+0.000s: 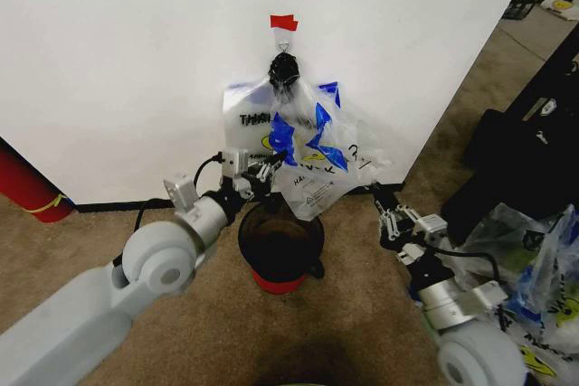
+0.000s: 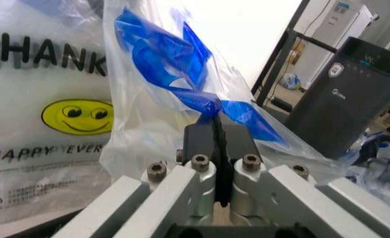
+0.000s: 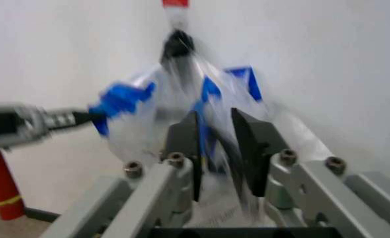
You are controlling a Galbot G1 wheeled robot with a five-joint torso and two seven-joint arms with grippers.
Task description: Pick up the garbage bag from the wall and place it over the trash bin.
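Observation:
The garbage bag (image 1: 312,146), clear crinkly plastic with blue patches, hangs from a small hook (image 1: 284,40) on the white wall (image 1: 118,61), below a strip of red tape (image 1: 283,22). My left gripper (image 1: 268,169) is shut on a blue fold of the bag (image 2: 181,64), and its fingertips (image 2: 216,124) pinch the plastic. My right gripper (image 1: 389,216) stands open just below the bag's lower right corner; the bag (image 3: 208,94) shows beyond its spread fingers (image 3: 251,144). The trash bin (image 1: 280,246), black with a red base, stands on the floor under the bag.
A flat "THANK YOU" bag (image 1: 246,119) hangs behind the garbage bag. A big red cylinder (image 1: 27,187) leans at the left. Heaped printed bags (image 1: 534,287) and black equipment (image 1: 516,160) crowd the right. The carpet in front of the bin is bare.

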